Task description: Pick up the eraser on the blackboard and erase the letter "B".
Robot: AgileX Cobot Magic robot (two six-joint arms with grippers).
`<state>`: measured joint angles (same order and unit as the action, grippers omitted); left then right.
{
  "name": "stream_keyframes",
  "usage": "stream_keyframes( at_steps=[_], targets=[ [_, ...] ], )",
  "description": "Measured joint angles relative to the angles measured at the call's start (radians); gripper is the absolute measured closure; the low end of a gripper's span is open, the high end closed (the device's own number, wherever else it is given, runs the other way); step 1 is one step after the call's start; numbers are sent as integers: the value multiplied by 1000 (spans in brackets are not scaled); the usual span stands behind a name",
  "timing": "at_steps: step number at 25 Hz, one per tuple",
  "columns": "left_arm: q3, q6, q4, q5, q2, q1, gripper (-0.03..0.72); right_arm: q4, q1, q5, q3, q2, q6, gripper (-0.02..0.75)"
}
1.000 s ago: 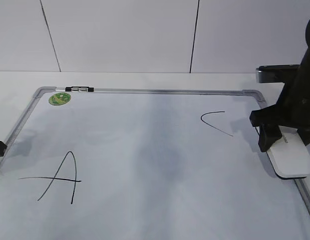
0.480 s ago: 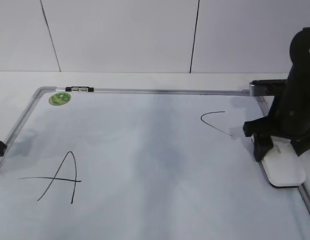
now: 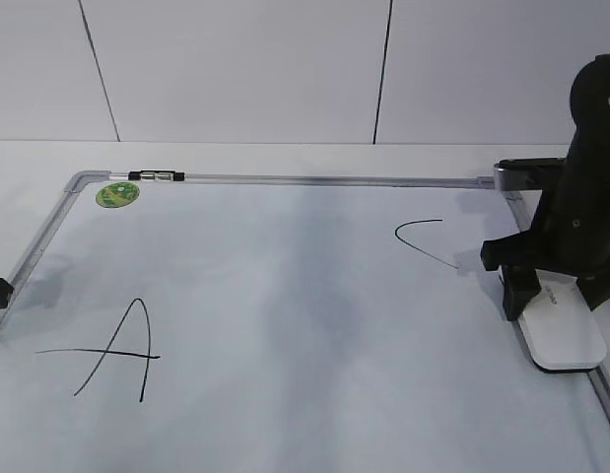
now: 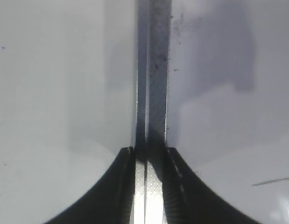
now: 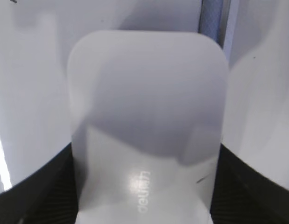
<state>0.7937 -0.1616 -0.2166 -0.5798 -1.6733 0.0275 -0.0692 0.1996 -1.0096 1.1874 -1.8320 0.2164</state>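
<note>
Here, white rounded eraser (image 5: 146, 130), faint grey lettering, pinched between right pincer (image 5: 144, 186) fingers, on blackboard (image 3: 285, 296).

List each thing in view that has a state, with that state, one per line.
eraser: flat on the board by its right edge, between the right gripper's fingers
right gripper: shut on the eraser
left gripper: closed on the frame at the board's left edge
blackboard: lying flat; "A" and "C" unerased, no "B" visible
</note>
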Motion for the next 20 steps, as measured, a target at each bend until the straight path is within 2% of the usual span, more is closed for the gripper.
stream_keyframes(
  at_steps=[6,14,20],
  targets=[
    [0,0,0,0,0,0,544,0,0,2,0,0,5,183],
    [0,0,0,-2,0,0,535,0,0,2,0,0,7,99],
    [2,0,0,-2,0,0,517,-3,0,-2,11,2,7,103]
  ],
)
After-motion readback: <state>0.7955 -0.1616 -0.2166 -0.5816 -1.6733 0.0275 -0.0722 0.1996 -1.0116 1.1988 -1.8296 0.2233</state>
